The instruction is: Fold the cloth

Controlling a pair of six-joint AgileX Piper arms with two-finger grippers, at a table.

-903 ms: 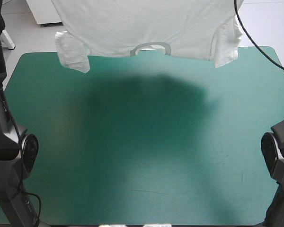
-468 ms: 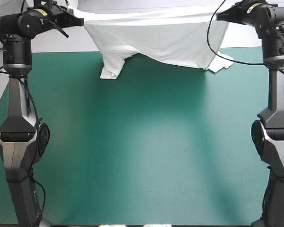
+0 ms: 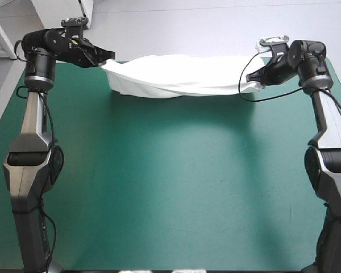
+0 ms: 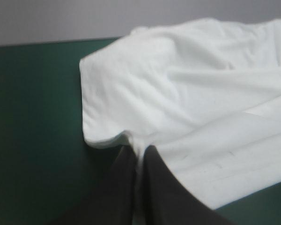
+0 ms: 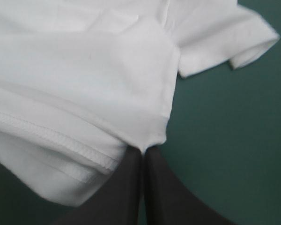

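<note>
White short-sleeved T-shirt sags along the teal-green bench's far edge. Left fingers and right fingers pinch its ends. Grips look thin, so extra tension could slip one.

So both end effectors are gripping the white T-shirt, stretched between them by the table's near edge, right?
Not the near edge. The high view shows the T-shirt stretched between the left end effector and right end effector by the far edge of the table.
</note>
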